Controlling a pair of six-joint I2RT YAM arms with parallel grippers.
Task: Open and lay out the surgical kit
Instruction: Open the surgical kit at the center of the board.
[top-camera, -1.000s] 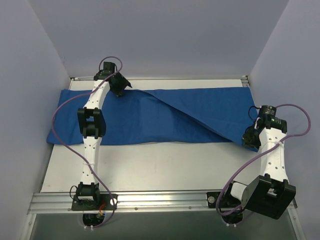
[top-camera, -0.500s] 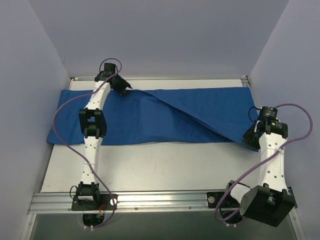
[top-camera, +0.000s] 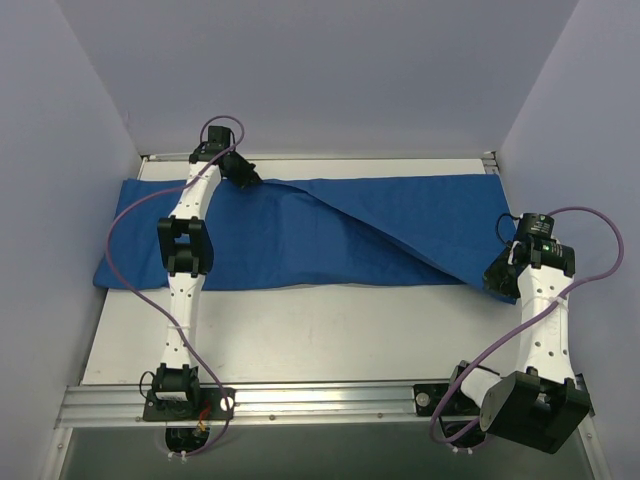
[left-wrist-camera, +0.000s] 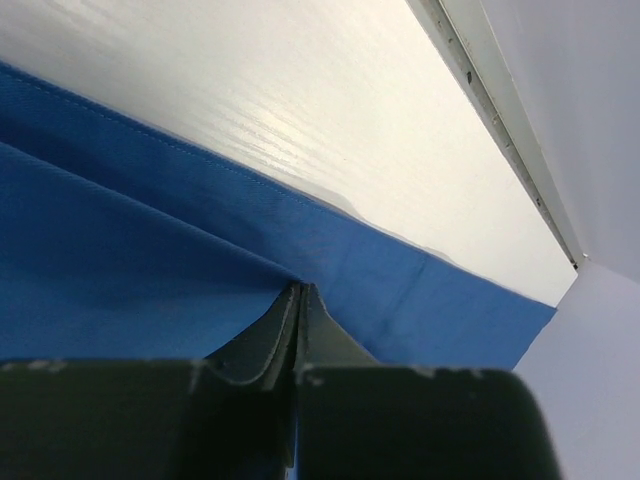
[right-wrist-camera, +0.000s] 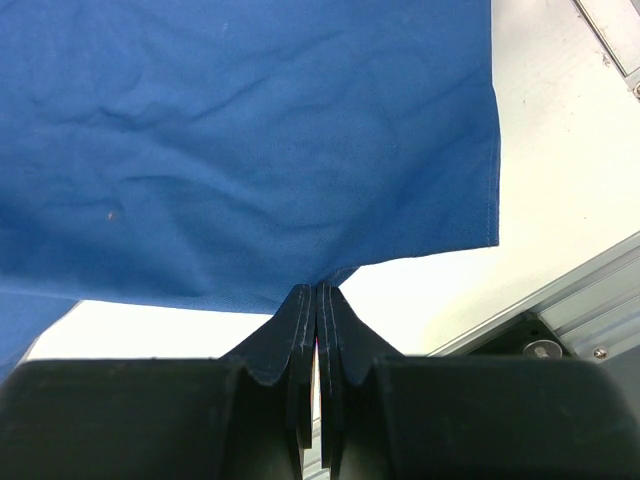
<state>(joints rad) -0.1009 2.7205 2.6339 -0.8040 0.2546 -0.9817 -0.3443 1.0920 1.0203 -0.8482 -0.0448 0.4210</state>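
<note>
- The left gripper has its two fingers pressed together with no gap, and it pinches a raised fold of the blue cloth wrap right at the wrap's far hem, towards the left end.
- The right gripper is likewise closed tight. A bit of the wrap's near edge is drawn down between its fingertips, close to the right-hand corner.
- Between the two pinch points a diagonal crease runs across the wrap, from the far left to the near right.
- The wrap lies spread wide across the far half of the white table, its left end flat and its right part lifted in a loose flap.
- A metal rail runs just beyond the wrap's far hem, apart from it.
- Whatever the wrap covers is hidden from all three views.
</note>
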